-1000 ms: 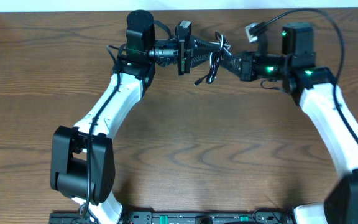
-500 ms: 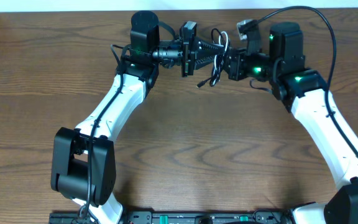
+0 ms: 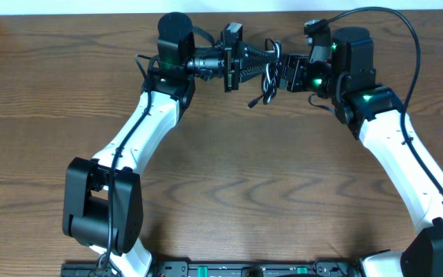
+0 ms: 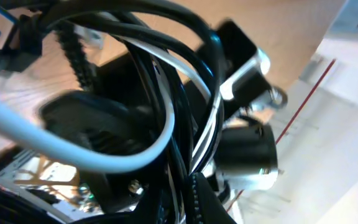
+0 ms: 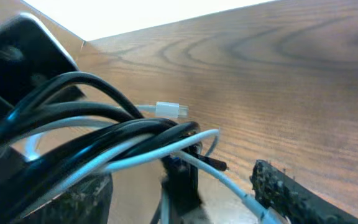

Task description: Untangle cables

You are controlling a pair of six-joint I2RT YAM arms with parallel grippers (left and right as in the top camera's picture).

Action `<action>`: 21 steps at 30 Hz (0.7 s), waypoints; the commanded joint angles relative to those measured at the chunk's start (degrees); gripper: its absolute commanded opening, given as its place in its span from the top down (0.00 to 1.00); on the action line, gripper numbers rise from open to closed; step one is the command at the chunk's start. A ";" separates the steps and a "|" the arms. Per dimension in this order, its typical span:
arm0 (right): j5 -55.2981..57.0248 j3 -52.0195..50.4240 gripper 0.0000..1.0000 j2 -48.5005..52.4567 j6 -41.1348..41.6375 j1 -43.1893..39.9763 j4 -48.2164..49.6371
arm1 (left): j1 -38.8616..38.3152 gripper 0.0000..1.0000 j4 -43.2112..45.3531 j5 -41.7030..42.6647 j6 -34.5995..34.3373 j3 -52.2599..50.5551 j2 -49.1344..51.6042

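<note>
While the left tool (image 3: 266, 58) clenches the cables (image 3: 263, 86), the right tool (image 3: 279, 74) stands released just right of them.

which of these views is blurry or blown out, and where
left wrist: the cables sit right at the lens, soft all over, background at right washed pale; right wrist: near loops at left blurred, the white plug and table grain sharper, top strip blown white; overhead: even light, sharp.
</note>
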 commanded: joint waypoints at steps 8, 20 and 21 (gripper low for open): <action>-12.70 0.81 0.34 -3.19 -3.98 -8.66 -7.87 | -0.35 0.93 -1.40 10.58 33.07 -0.63 -1.01; -19.71 0.81 0.37 -9.33 -9.75 -16.04 -16.24 | -0.66 0.93 -5.99 13.33 57.07 -7.26 0.07; -20.33 0.81 0.37 -9.31 -9.75 -15.69 -16.00 | -1.03 0.93 -6.01 13.33 58.64 -7.89 0.13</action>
